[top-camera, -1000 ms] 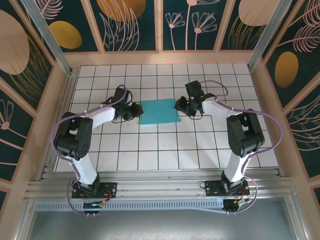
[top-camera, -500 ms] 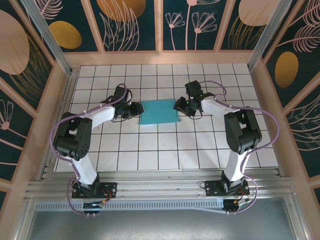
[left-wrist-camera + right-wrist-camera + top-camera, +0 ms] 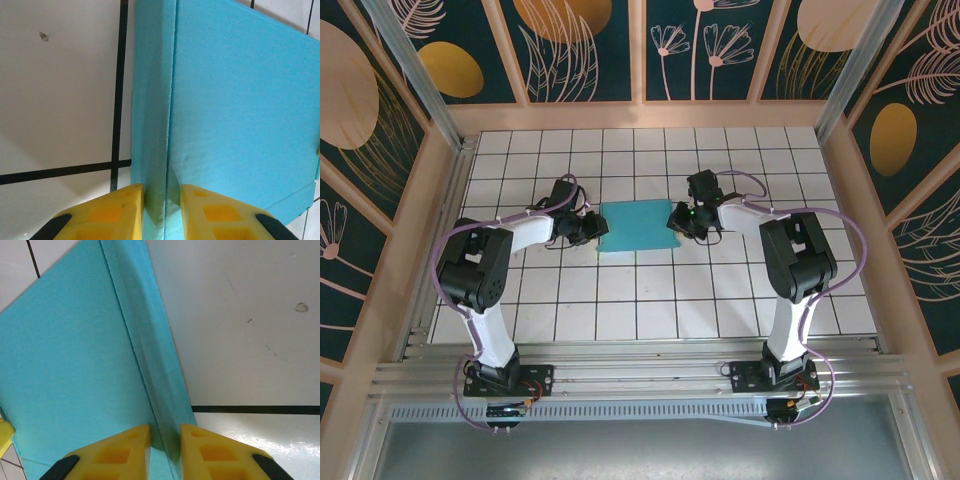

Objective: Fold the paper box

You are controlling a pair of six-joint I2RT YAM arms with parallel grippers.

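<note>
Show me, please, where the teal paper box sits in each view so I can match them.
Top external: paper box at the middle of the table, between left gripper and right gripper.
Left wrist: paper box on the right side, one wall running down between the yellow fingers.
Right wrist: paper box on the left side, one wall running down between the yellow fingers.
Shared landmark: black grid lines on white tiles.

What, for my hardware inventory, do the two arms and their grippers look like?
Both the left arm and right arm have white links joined by bulky black joint housings, with a lavender cable looped along each. The left gripper and right gripper carry blocky yellow fingers with recessed pockets and black bases. A small green light glows on the right wrist.
</note>
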